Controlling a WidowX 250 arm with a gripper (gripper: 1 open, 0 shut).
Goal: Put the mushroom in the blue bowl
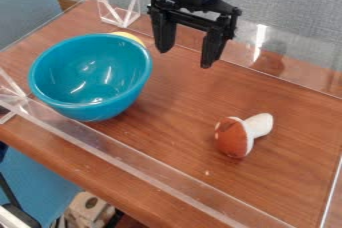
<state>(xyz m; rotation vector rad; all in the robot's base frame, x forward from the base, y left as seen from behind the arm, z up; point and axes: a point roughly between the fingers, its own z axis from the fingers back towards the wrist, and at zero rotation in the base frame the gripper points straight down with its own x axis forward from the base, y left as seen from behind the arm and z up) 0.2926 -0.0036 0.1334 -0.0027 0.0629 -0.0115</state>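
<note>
The mushroom (242, 133) lies on its side on the wooden table at the right front, its reddish-brown cap toward me and its cream stem pointing back right. The blue bowl (90, 75) stands upright at the left, teal and deep, and nothing shows inside it. My gripper (189, 48) hangs above the table's back middle, between the two and closer to the bowl's far rim. Its dark fingers (164, 34) point down and stand wide apart, open with nothing between them. It touches neither object.
A low clear plastic wall (127, 152) rims the wooden table (174, 102) along the front and sides. A small yellow object (127, 37) peeks out behind the bowl. Bare wood lies between bowl and mushroom.
</note>
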